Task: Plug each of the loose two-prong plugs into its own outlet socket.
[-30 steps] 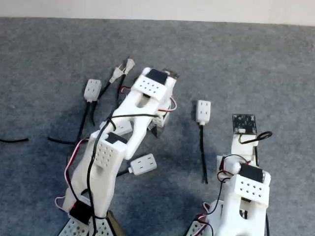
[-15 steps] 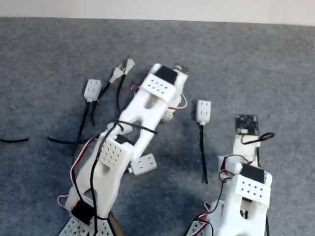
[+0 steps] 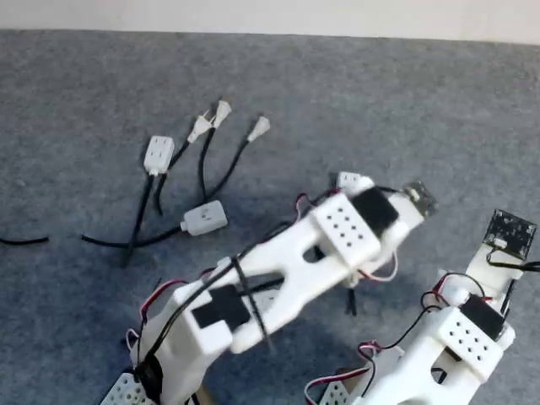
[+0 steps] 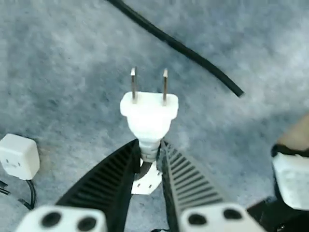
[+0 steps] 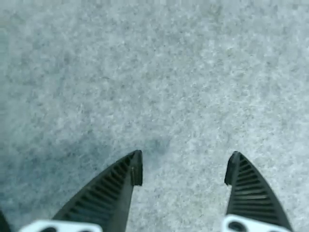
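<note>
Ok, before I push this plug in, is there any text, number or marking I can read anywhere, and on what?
None readable. The plug held in the left pincer is plain white, the outlet socket lying near it shows only slots, and the small circuit board on the right arm carries specks too small to read.

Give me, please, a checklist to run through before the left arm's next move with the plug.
1. Plug clamped in left gripper: ok.
2. Both prongs straight: ok.
3. Prongs aimed at the socket: not ok, it lies off to one side.
4. Socket slots facing the plug: cannot tell.
5. Right gripper free, jaws open over carpet: ok.
</note>
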Controlling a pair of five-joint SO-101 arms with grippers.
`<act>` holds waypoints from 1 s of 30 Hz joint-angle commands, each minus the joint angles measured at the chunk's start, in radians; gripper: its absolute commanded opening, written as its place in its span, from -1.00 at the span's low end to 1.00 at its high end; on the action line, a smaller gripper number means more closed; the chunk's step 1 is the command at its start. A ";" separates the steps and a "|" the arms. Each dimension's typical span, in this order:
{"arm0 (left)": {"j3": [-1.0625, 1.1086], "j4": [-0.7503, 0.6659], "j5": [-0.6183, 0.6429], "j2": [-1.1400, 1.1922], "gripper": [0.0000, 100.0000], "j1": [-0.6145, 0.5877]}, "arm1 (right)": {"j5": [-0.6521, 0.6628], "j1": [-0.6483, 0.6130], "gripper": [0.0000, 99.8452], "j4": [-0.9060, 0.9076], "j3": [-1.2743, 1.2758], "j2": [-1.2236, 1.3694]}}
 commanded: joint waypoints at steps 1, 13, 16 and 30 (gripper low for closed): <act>0.007 0.008 0.003 -0.071 -0.91 0.025 | 0.006 0.013 -0.46 -0.018 -0.056 -0.016; 0.001 0.008 0.009 -0.096 -0.53 -0.131 | 0.012 -0.054 -0.46 -0.018 -0.048 -0.010; 0.005 0.008 0.043 -0.159 -0.59 -0.246 | 0.018 -0.102 -0.46 -0.018 -0.047 -0.008; 0.174 0.008 0.284 -0.418 -0.61 -1.139 | 0.069 -0.501 -0.46 0.127 -0.074 -0.007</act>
